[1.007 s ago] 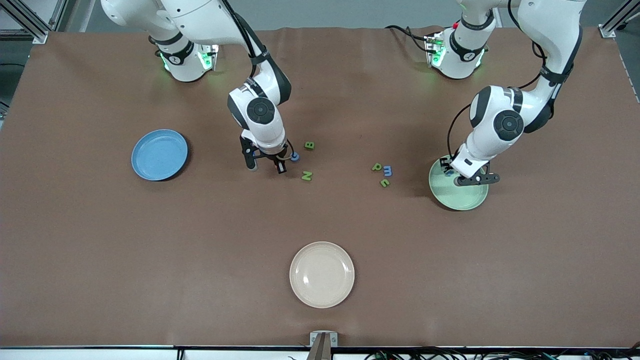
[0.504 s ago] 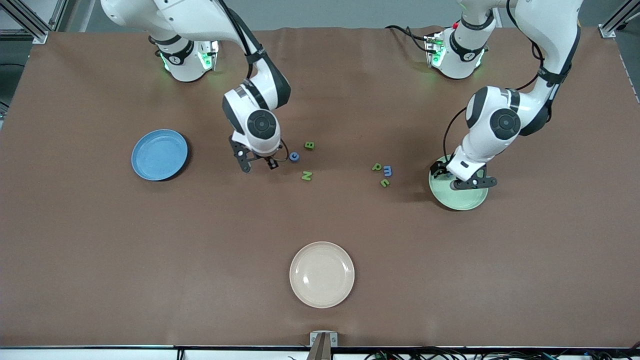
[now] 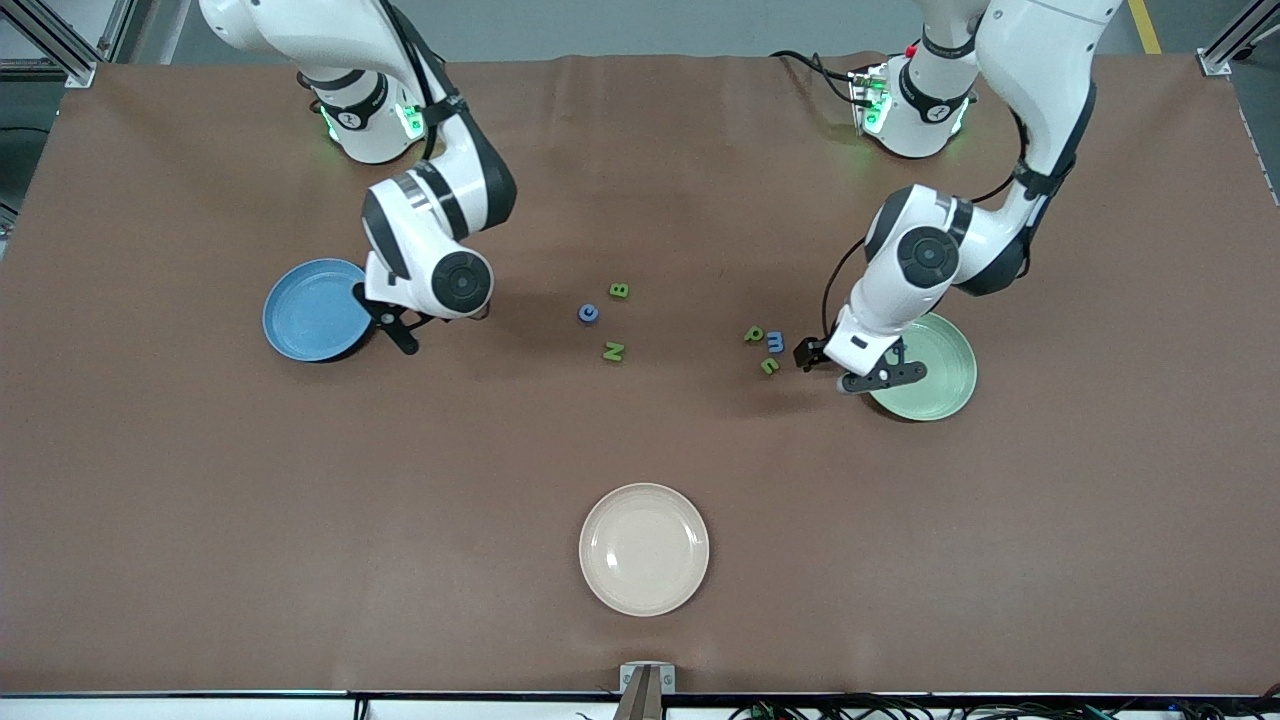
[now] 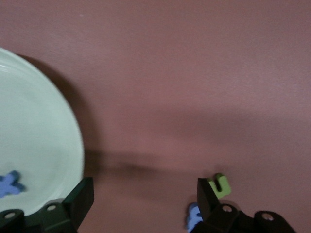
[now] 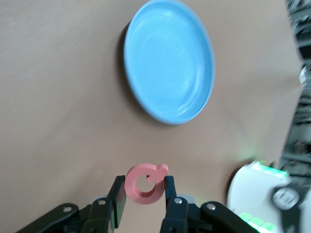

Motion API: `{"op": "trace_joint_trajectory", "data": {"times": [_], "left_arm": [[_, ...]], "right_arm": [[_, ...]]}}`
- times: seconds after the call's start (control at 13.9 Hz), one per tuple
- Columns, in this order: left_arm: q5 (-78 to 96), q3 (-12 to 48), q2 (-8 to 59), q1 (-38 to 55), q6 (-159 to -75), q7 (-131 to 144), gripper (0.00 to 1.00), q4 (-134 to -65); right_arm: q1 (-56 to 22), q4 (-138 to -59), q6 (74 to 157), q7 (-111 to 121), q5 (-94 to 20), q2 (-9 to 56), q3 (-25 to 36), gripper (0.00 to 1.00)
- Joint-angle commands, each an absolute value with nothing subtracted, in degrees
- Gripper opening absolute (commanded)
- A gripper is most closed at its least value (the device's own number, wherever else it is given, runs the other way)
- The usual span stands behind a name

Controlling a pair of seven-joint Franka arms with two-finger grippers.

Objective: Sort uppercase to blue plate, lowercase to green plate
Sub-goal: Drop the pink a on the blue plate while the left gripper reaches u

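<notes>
My right gripper is shut on a pink-red Q, held in the air just beside the blue plate. In the front view this gripper hangs by the blue plate, whose inside is bare. A blue C, green B and green N lie mid-table. My left gripper is open over the table between the green plate and the green p, blue m and green u. A blue plus piece lies in the green plate.
A cream plate sits nearer the front camera, mid-table, with nothing on it. The left wrist view shows the green u and blue m close by one finger. Brown cloth covers the table.
The left gripper opened, left the blue plus piece in the green plate and moved off toward the lowercase letters. The right gripper carried the pink Q from beside the C toward the blue plate.
</notes>
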State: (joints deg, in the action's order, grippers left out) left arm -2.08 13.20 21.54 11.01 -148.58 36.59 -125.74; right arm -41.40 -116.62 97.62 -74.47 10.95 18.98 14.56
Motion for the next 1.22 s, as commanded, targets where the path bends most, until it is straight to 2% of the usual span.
{"op": "trace_joint_trajectory", "data": {"times": [0.0,0.22,0.65,0.72,0.79,0.94,1.15], "left_arm": [[-2.90,13.01,25.57,12.56,-147.92,39.63,0.94,-120.95],[-2.90,12.92,28.82,14.41,-147.92,42.62,0.94,-117.61],[-2.99,12.57,31.82,17.75,-145.90,45.44,0.90,-114.34],[-2.99,12.57,31.82,17.93,-145.81,45.44,0.88,-114.78],[-2.99,12.48,31.82,18.19,-145.55,45.53,0.85,-115.05],[-2.99,12.57,31.73,18.45,-145.46,45.53,0.77,-115.66],[-2.99,12.57,31.64,18.54,-143.09,45.62,0.62,-115.49]], "right_arm": [[-36.06,-122.33,97.38,-66.65,16.06,12.93,13.97,0.01],[-31.83,-125.85,98.96,-62.41,20.38,9.50,13.89,0.01],[-24.62,-126.04,100.63,-56.17,21.53,9.67,13.80,0.02],[-24.17,-126.04,100.90,-56.16,21.53,9.84,13.80,0.12],[-24.17,-126.30,100.99,-56.16,21.53,9.93,13.80,0.31],[-24.00,-126.74,102.30,-56.16,21.53,10.02,13.80,1.00],[-24.08,-126.74,102.48,-56.16,21.19,10.02,13.71,1.00]]}}
